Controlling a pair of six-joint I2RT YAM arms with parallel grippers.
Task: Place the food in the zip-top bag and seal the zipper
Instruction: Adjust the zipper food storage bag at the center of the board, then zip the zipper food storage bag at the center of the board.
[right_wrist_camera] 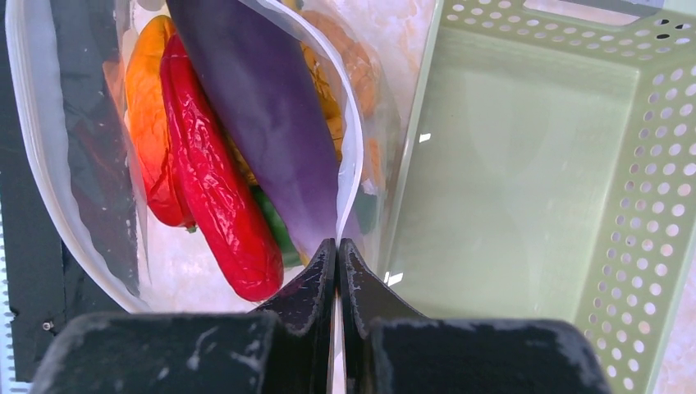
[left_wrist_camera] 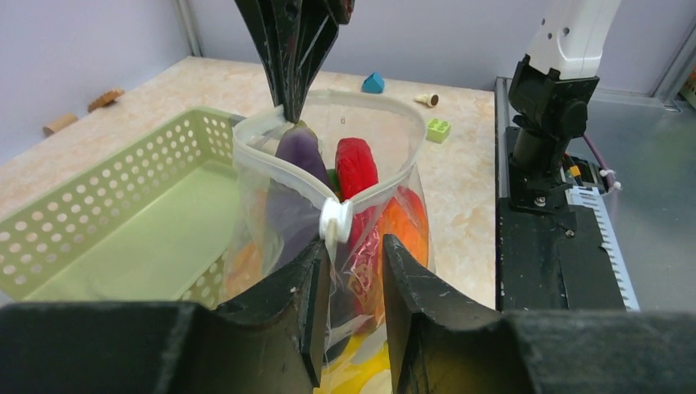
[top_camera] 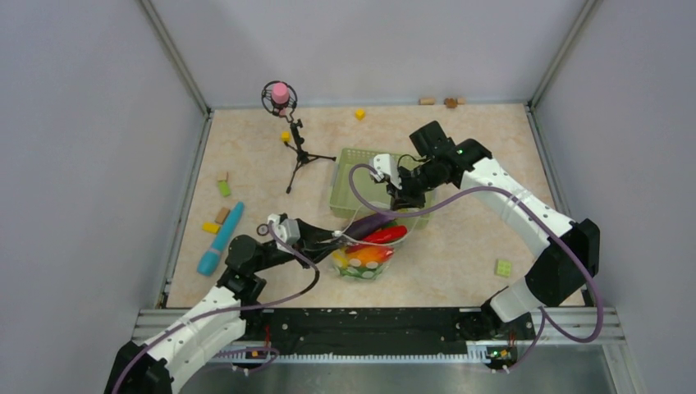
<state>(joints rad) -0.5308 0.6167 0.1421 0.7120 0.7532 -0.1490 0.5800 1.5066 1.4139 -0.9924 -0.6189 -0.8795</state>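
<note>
Loaded zip-top bag (left_wrist_camera: 271, 213) mid-worktop toward near edge, beside mesh basket (left_wrist_camera: 98, 213); eggplant (right_wrist_camera: 271, 123), chili (right_wrist_camera: 217, 197), orange pieces (right_wrist_camera: 148, 98) inside. The zipper (left_wrist_camera: 263, 164) gapes. The right gripper (right_wrist_camera: 337, 254) is clamped on its far end, likely anchoring it; the left gripper (left_wrist_camera: 354, 254) straddles the white tab (left_wrist_camera: 336, 222), grip unclear, probably to press the seal

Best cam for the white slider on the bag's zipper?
Left wrist: the small white plastic slider sits centred, close and unobstructed. Top external: too small to tell. Right wrist: only the whitish zipper strip, no slider.
</note>
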